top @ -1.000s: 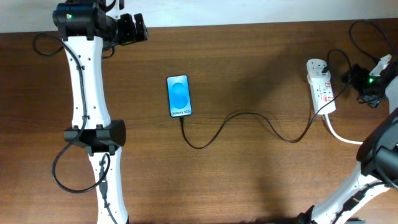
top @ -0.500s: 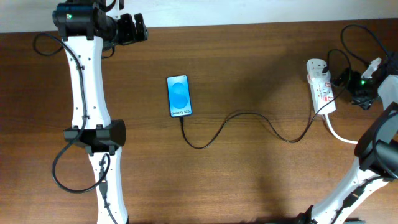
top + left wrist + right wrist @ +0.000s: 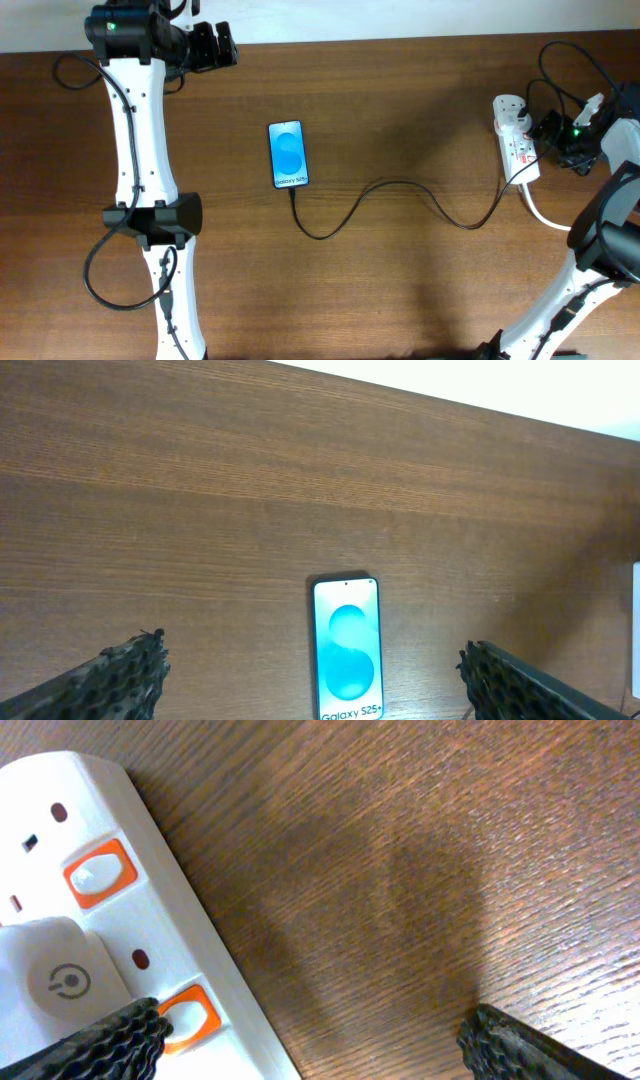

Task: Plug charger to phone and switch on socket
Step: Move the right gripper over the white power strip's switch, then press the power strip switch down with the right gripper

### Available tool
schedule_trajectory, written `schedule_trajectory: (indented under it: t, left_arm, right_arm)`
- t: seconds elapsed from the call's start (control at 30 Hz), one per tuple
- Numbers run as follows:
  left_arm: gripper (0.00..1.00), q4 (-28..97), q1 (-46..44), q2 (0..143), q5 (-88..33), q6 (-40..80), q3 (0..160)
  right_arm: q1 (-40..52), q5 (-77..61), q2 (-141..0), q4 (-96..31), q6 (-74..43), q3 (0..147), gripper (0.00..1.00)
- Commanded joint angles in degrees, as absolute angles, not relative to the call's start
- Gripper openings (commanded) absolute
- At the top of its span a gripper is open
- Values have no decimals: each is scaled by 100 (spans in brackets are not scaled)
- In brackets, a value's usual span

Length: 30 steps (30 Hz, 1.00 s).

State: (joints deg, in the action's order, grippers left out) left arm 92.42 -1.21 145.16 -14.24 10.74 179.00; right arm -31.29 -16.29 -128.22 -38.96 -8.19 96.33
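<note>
The phone (image 3: 288, 153) lies a little left of the middle of the table (image 3: 400, 90), screen up, its long axis running far to near with the line of text at the near end. The charger (image 3: 395, 181) meets that near end and loops right across the wood to the socket (image 3: 517, 140). From above its tip looks plugged in, though we cannot confirm that it is fully seated. The socket sits at the right edge, its long axis also roughly far to near, with the near end angled a little to the right. So we judge that the switch is what remains, and the right arm is clearly the nearer one. The right gripper (image 3: 543, 128) hovers just right of the socket, about level with its middle, with its jaws spread wide and nothing between them. In its wrist view the socket lies to the left of the gap, and the switch (image 3: 190, 1017) beside the white adapter (image 3: 60, 982) sits just inside the left finger. We take that switch for the target, so the coming press calls for a small shift towards the socket and then downwards. The left gripper (image 3: 222, 46) hangs at the far left edge, equally wide open and empty. The phone is well apart from it, nearer to us and to its right.
</note>
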Motion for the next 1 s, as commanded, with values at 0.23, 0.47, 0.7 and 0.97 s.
schedule_trajectory:
  t: [0.23,0.47,0.7,0.97]
  left_arm:
    - [99,9251,-134,14387,-1367,1085,17917]
    - [99,9251,-134,14387,-1367,1085,17917]
    - [99,9251,-134,14387,-1367,1085,17917]
    - [99,9251,-134,14387,-1367,1085,17917]
  right_arm:
    - [-2923,-1208,-13026,-4097,-574,9642,99]
    - [-2624,-696,-13026,-4115,-467,9642,98]
    - [-2611,-685,-13026,-4136,-471,9642,98]
    - [-2626,-816,-13021,-4228,-493,9657,98]
